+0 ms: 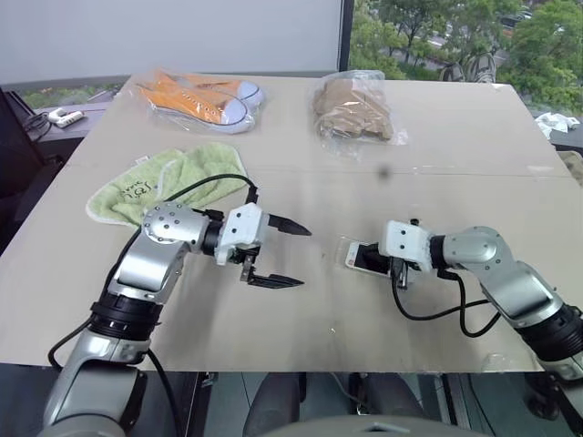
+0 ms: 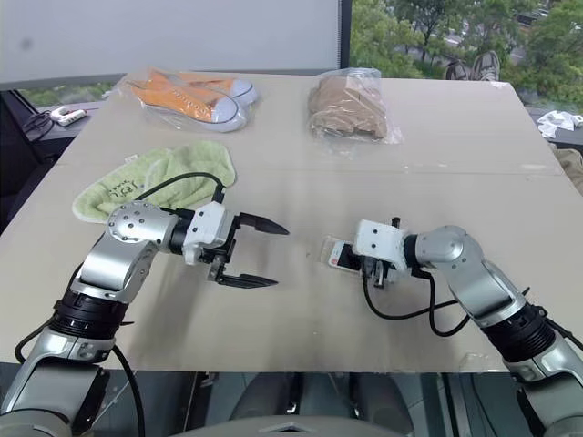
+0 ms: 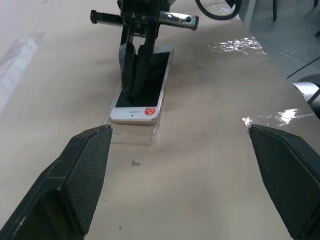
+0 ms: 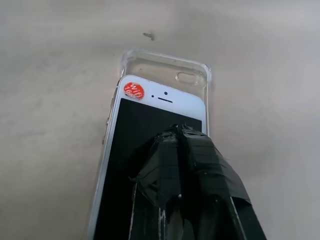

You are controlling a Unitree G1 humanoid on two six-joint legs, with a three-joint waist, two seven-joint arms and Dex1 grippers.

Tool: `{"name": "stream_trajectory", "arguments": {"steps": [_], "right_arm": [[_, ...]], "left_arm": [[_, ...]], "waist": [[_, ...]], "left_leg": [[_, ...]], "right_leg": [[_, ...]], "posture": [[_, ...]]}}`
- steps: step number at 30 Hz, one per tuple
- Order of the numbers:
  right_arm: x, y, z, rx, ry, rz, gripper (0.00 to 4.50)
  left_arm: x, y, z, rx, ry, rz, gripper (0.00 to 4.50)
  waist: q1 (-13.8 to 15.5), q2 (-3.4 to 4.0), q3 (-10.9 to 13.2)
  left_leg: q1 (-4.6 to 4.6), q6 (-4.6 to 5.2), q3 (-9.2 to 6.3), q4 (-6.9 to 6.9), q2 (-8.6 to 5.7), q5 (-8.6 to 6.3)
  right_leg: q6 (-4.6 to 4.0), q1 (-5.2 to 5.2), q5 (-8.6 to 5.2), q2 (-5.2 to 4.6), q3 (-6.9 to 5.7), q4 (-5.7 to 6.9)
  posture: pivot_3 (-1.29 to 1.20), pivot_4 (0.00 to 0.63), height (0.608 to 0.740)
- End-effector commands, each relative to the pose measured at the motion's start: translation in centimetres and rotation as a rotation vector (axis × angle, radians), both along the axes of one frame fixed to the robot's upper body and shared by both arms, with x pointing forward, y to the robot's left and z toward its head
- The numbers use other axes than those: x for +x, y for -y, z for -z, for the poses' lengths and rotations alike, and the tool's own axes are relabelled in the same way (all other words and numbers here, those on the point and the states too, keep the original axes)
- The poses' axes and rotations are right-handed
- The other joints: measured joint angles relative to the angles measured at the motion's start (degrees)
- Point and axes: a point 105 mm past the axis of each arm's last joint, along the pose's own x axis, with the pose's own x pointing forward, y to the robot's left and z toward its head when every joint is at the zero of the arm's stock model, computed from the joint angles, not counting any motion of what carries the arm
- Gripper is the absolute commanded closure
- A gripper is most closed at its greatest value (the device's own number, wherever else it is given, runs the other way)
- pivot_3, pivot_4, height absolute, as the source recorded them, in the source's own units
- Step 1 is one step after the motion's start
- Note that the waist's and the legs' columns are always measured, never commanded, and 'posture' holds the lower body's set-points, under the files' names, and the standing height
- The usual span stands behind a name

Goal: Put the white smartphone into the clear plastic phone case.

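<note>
Toward the worktop's (image 1: 301, 328) near edge, right of middle, the white smartphone (image 4: 150, 130) lies screen-up on the clear plastic phone case (image 4: 167, 67), whose far end juts out past it. Pressed together, the right hand's (image 4: 177, 132) fingers rest on the screen. Well apart to the left, the left hand (image 1: 282, 255) hangs spread wide, holding nothing.

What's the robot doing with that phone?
It's fitting the white smartphone into the clear plastic phone case on the table. The phone lies on top of the case, not yet slid all the way in: the case's end pokes out past it. The right gripper has its fingers shut and their tips on the phone's screen. The left gripper waits beside it with fingers open, holding nothing.
</note>
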Motion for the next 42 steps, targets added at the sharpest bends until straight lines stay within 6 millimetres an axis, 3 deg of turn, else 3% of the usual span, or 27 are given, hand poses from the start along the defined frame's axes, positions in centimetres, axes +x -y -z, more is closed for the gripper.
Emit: {"name": "stream_trajectory", "arguments": {"steps": [1, 3, 6, 10, 13, 16, 21, 24, 29, 34, 37, 42], "right_arm": [[-0.7, 0.7, 2.6, -0.113, 0.03, -0.077, 4.43], [-0.1, 0.8, 2.3, -0.104, 0.069, -0.067, 4.43], [1.6, -0.2, -0.9, 0.105, 0.057, 0.04, 4.43], [-0.1, -0.1, -2.6, 0.189, -0.115, 0.01, 4.43], [-1.2, 0.2, -3.8, 0.215, -0.185, 0.008, 3.58], [-2.3, 0.7, -3.5, 0.172, -0.224, -0.006, 2.53], [-3.6, 2.0, -1.9, 0.06, -0.25, -0.015, 2.53], [-2.4, 3.2, -0.8, -0.041, -0.15, 0.004, 2.53], [-0.2, 3.6, -1.3, -0.054, -0.039, 0.037, 2.53], [0.3, 3.5, -1.1, -0.067, 0.005, 0.0, 2.53], [0.0, 3.2, -1.4, -0.036, -0.028, -0.008, 2.53], [-2.5, 2.9, -2.2, 0.007, -0.2, -0.043, 2.53]], "left_arm": [[-0.4, 0.0, -0.8, -0.014, 0.021, 0.006, 0.0], [-0.5, 0.0, -0.8, -0.016, 0.017, 0.005, 0.0], [-0.5, 0.0, -0.8, -0.019, 0.013, 0.002, 0.0], [-0.5, 0.1, -0.8, -0.024, 0.009, -0.001, 0.0], [-0.6, 0.1, -0.8, -0.028, 0.005, -0.001, 0.0], [-0.6, 0.1, -0.8, -0.028, 0.002, -0.001, 0.0], [-0.8, 0.0, -0.6, -0.028, -0.004, -0.001, 0.0], [-0.8, 0.0, -0.6, -0.03, -0.005, 0.001, 0.0], [-0.8, -0.1, -0.6, -0.031, -0.004, -0.001, 0.0], [-1.0, -0.2, -0.4, -0.033, -0.009, -0.011, 0.0], [-1.0, -0.3, -0.1, -0.025, -0.012, -0.019, 0.0], [-0.9, -0.3, 0.3, -0.019, -0.014, -0.023, 0.0]], "waist": [[0.0, 0.0, 0.0], [0.0, -0.01, 0.0], [-0.1, -0.05, 0.0], [0.1, 0.09, 0.1], [0.2, 0.12, 0.1], [0.1, 0.12, 0.1], [0.2, 0.13, 0.1], [0.0, 0.13, 0.1], [-0.1, 0.14, 0.1], [0.1, 0.14, 0.1], [0.0, 0.14, 0.1], [0.2, 0.15, 0.1]], "left_leg": [[0.0, 0.0, 0.0, 0.0, 0.0, 0.0], [0.0, 0.0, 0.0, 0.0, 0.0, 0.0], [0.03, -0.01, 0.0, 0.0, 0.01, 0.01], [0.01, -0.01, 0.01, 0.01, 0.01, 0.01], [-0.08, 0.0, -0.06, 0.0, 0.0, 0.0], [-0.11, 0.06, -0.07, -0.02, 0.0, -0.04], [-0.11, 0.08, -0.05, -0.04, 0.0, -0.05], [-0.1, 0.09, -0.03, -0.03, 0.0, -0.06], [-0.07, 0.08, -0.01, -0.04, 0.01, -0.05], [-0.08, 0.07, -0.01, -0.04, 0.01, -0.04], [-0.09, 0.05, 0.01, -0.05, 0.01, -0.04], [-0.09, 0.08, -0.04, -0.05, 0.02, -0.05]], "right_leg": [[0.0, 0.0, 0.0, 0.0, 0.0, 0.0], [0.0, 0.0, 0.0, 0.0, -0.01, 0.0], [0.0, 0.03, 0.0, 0.01, 0.0, 0.01], [0.0, 0.0, 0.0, 0.01, 0.03, 0.04], [0.0, -0.01, 0.0, -0.03, -0.05, -0.07], [0.0, 0.0, 0.0, -0.03, -0.05, -0.16], [0.0, 0.01, 0.0, -0.03, -0.05, -0.18], [0.0, 0.02, 0.0, -0.03, -0.03, -0.2], [0.01, 0.01, 0.0, -0.01, -0.02, -0.17], [0.01, 0.01, 0.0, -0.02, -0.03, -0.2], [0.01, 0.01, 0.0, -0.02, 0.01, -0.24], [0.0, 0.01, 0.0, -0.02, -0.03, -0.22]], "posture": [[0.0, 0.15, 0.74], [0.0, 0.15, 0.74], [0.0, 0.15, 0.74], [0.0, 0.15, 0.74], [0.0, 0.15, 0.74], [0.0, 0.15, 0.74], [0.0, 0.15, 0.74], [0.0, 0.15, 0.74], [0.0, 0.15, 0.74], [0.0, 0.15, 0.74], [0.0, 0.15, 0.74], [0.0, 0.15, 0.74]]}}
